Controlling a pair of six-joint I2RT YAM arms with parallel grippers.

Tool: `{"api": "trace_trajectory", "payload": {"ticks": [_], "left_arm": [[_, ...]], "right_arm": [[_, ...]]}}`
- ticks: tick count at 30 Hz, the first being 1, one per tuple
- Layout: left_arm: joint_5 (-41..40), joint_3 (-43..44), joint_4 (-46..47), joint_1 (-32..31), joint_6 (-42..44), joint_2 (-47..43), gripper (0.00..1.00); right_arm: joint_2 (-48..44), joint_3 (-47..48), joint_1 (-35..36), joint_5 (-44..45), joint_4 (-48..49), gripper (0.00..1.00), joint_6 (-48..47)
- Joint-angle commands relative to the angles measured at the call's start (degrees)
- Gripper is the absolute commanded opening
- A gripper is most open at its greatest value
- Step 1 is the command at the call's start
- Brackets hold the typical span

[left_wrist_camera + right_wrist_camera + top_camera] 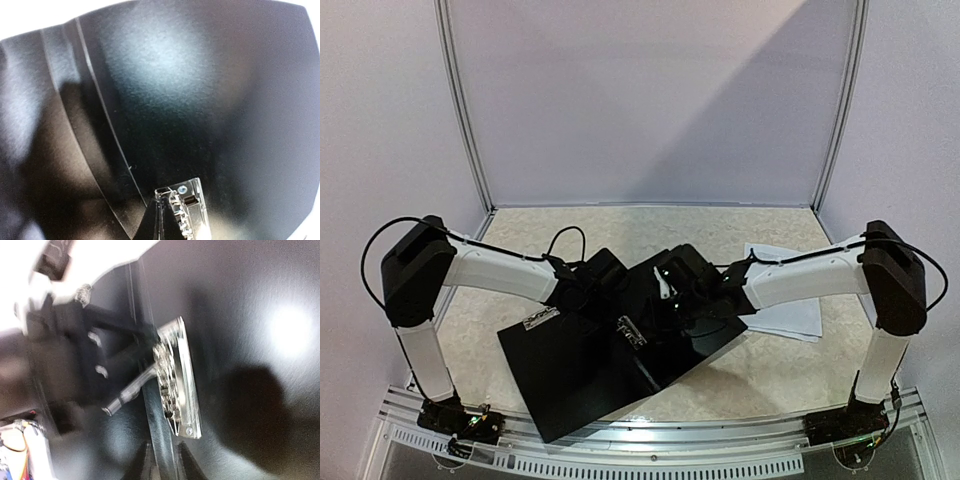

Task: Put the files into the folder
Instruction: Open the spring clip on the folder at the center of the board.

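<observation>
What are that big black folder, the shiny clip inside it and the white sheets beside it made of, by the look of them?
Folder: probably plastic-covered board, semi-gloss; bright glare spots show on it.
Clip: looks like metal, with silvery glints.
Sheets: thin white paper, lying flat.

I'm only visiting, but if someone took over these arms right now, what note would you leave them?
Left gripper: shut, holding nothing visible, low over the partly open folder beside a metal clip.
Right gripper: fingers slightly apart, empty, over the folder's spine.
Files: on the table to the right, partly under the right arm, outside the folder.
Done: folder partly open.
Left: open the folder fully, pick up the files and lay them inside.
</observation>
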Motion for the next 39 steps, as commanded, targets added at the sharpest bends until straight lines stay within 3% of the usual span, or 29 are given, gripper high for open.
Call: {"api": "trace_trajectory", "payload": {"ticks": [1, 7, 11, 17, 21, 28, 35, 39], "left_arm": [[-0.8, -0.1, -7.4, -0.6, 5.5, 2.7, 0.00], [3.3, 1.2, 1.0, 0.7, 16.3, -1.7, 0.00], [2.7, 4.7, 1.7, 1.3, 23.2, -5.2, 0.01], [2.0, 6.9, 3.2, 1.2, 36.3, -11.8, 0.39], [4.1, 0.3, 9.0, 1.0, 43.1, -19.1, 0.47], [4.7, -5.3, 3.1, -0.2, 48.7, -26.3, 0.46], [13.4, -10.3, 1.5, -3.5, 49.3, -29.4, 0.28], [12.5, -11.0, 0.2, -5.4, 48.8, -27.0, 0.26]], "right_arm": [[-4.3, -0.2, -1.8, -3.6, 1.6, 0.31, -1.3], [-8.7, -3.4, -3.2, -5.1, -0.5, 0.38, -4.0], [-13.9, -7.0, -6.3, -4.3, -1.9, 0.41, -8.6], [-21.7, -11.0, -12.4, -3.7, -4.7, 0.52, -14.8], [-25.4, -13.9, -16.4, -4.6, -4.6, 0.55, -15.7], [-29.1, -15.7, -18.2, -3.9, -5.8, 0.59, -17.7], [-27.8, -20.4, -18.1, -5.9, -3.5, 0.59, -18.7], [-27.0, -23.6, -18.2, -7.3, -0.7, 0.59, -18.1]]}}
